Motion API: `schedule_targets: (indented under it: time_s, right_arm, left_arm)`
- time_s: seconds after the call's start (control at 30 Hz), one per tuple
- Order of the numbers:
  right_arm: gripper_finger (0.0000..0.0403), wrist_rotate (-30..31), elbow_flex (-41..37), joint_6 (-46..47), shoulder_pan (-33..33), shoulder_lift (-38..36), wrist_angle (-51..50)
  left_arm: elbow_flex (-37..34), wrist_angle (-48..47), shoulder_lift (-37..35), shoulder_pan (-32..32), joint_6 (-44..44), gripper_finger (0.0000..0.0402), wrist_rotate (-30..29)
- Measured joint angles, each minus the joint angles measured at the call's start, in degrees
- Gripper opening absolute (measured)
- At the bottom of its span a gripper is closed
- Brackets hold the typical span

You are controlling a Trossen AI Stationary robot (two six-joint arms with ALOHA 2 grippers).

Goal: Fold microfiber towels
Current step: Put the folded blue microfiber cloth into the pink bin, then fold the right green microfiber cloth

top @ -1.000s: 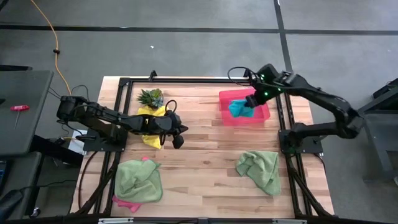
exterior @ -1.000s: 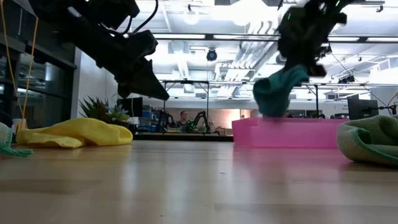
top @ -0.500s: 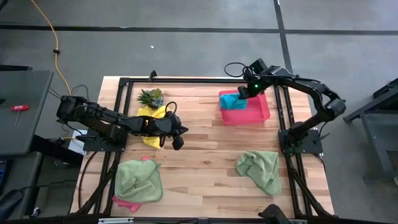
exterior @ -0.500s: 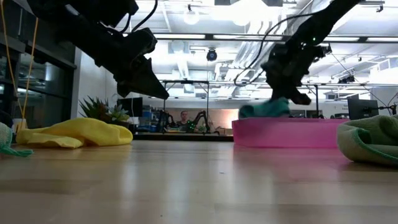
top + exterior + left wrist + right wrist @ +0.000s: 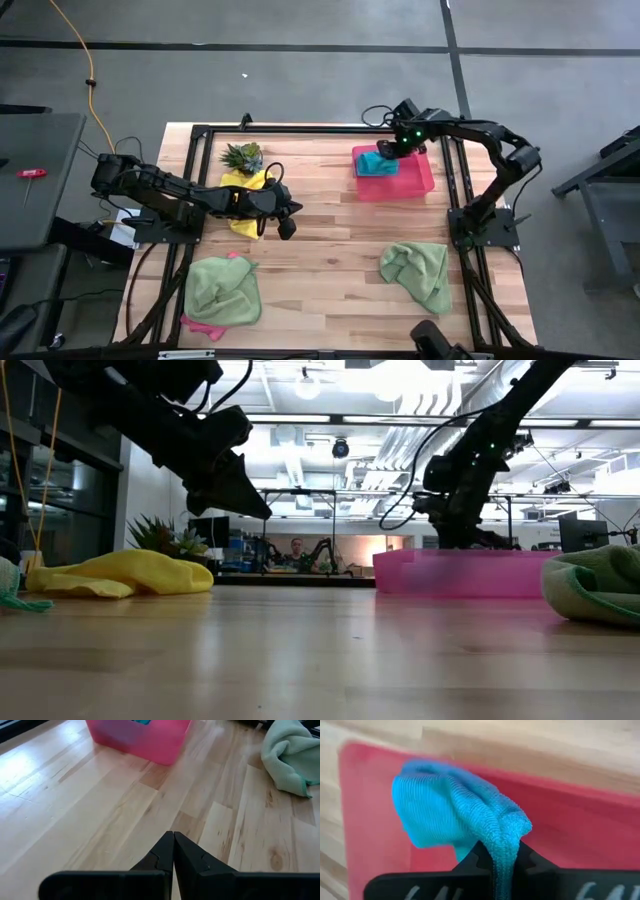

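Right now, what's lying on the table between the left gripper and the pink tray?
Nothing: in the high view, only bare wood separates the left gripper from the pink tray.

left tool [image 5: 173, 851] closed, right tool [image 5: 501, 862] clamped

From the low view I cannot see the teal towel [image 5: 455, 815]; the pink tray [image 5: 470, 572] wall hides it. The pink towel [image 5: 203, 324] lies mostly hidden beneath a green towel [image 5: 222, 290].

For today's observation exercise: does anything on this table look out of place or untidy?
Yes: a pink towel lies mostly buried under the crumpled light green towel at the near left, only its edge showing.
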Motion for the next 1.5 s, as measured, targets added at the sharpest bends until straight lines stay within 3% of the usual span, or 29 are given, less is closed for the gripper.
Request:
schedule_targets:
  time_s: [0.17, 0.43, 0.57, 0.77, 0.93, 1.03, 1.27, 1.37, 1.5]
  right_arm:
    - [0.0, 0.0, 0.0, 4.7, 0.1, 0.0, 4.2]
    - [0.0018, 0.4, 0.0, 5.7, 0.1, 0.0, 2.5]
    - [0.0065, 1.5, 0.0, 5.7, 0.1, 0.0, 2.4]
    - [0.0172, 2.2, 1.5, 0.6, -0.3, 0.0, -0.9]
    - [0.0226, 13.7, 8.1, -7.0, -0.7, -0.1, -13.1]
    - [0.0234, 15.6, 11.5, -9.6, -0.4, -0.9, -16.4]
    - [0.0218, 16.5, 10.3, -6.5, 2.1, -4.7, -15.2]
    - [0.0159, 16.6, 6.1, -2.9, 5.1, -5.9, -10.3]
    - [0.0031, 16.4, -0.6, 2.7, 9.9, -6.2, -2.1]
  left_arm:
    - [0.0, 0.0, 0.0, 0.0, 0.0, 0.0, -0.9]
    - [0.0, 0.0, 0.0, 0.0, -0.2, 0.0, -0.9]
    - [0.0, 0.0, 0.0, 0.0, -0.1, 0.0, -0.9]
    - [0.0, -0.6, 0.0, 0.0, -0.2, 0.0, -0.5]
    - [0.0, -0.7, 0.0, 0.0, -0.2, 0.0, -0.4]
    - [0.0, -0.8, 0.0, 0.0, -0.1, 0.0, -0.4]
    - [0.0, -0.9, 0.0, 0.0, -1.5, 0.0, -0.4]
    - [0.0, -0.9, 0.4, 0.0, -1.6, 0.0, -0.7]
    - [0.0, -0.9, 1.0, 0.0, -2.6, 0.0, -0.8]
